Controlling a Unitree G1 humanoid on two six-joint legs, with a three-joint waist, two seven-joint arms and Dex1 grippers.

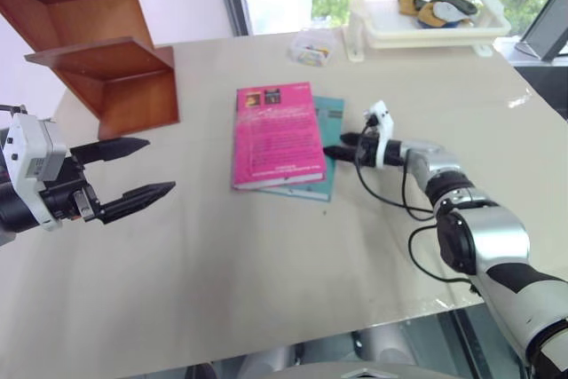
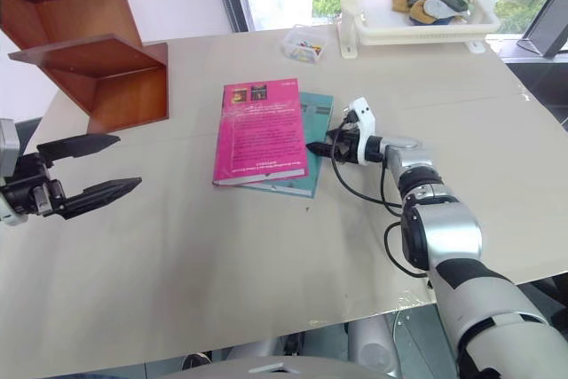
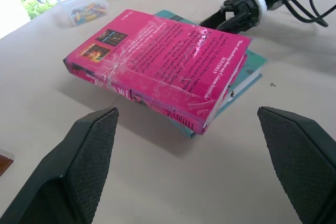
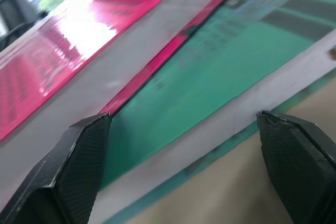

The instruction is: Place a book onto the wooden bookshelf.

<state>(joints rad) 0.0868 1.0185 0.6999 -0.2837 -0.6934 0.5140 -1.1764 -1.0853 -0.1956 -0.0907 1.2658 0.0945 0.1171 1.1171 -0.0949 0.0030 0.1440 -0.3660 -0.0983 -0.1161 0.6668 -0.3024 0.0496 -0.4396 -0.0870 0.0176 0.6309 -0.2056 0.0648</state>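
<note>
Reaching in low over the desk [image 1: 266,272], the right pincer [image 2: 321,148] is seen released, its tips at the pink book [image 1: 277,135], which lies flat on a teal book [image 1: 327,117]. The book is judged stiff, glossy and slippery, best gripped across its free long edge. The left pincer [image 1: 133,169] is held released, well apart from it.

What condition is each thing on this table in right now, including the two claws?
Pink book: flat on the table, closed, lying on the teal book, not held.
Teal book: flat, closed, partly covered.
Wooden bookshelf: upright, the shelves in view bare.
White basket: holds a few items.
Small clear box: lidded, small colourful items inside.
Left gripper: open, holding nothing.
Right gripper: open, at the books' edge.
</note>
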